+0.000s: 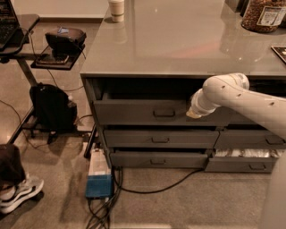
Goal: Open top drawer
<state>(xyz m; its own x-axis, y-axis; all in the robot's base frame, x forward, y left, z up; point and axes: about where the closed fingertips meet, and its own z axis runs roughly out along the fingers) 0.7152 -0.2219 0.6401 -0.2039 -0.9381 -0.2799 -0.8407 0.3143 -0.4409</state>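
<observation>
Noting surroundings first. On the counter (pixel 178 44) we see a pale cup (pixel 117 9) at the far left edge and a labelled jar (pixel 262 15) holding something brown at the far right.

Left of the cabinet is a small side stand (pixel 50 60) carrying a black device (pixel 66 38), with a dark backpack (pixel 52 107) on the floor beneath it. A blue-and-white box (pixel 99 176) lies on the floor at the cabinet's left foot. Black cables (pixel 152 190) run from it across the floor in front of the lower drawers. A shoe (pixel 20 199) shows at the lower left.

The top drawer (pixel 134 112) sits directly under the counter. A dark gap shows above its front, and its handle (pixel 164 113) is centred. The inside is in shadow, so the contents are not readable. Below it are a second drawer (pixel 160 138) and a third drawer (pixel 157 159), both shallower.

In the right-hand stack, the bottom drawer (pixel 243 164) stands out and shows pale contents (pixel 243 153).

The white arm (pixel 250 100) comes in from the right, across the upper right-hand stack. The gripper (pixel 193 113) is at the top drawer's front, right of the handle. We cannot tell whether it is released or clenched.
</observation>
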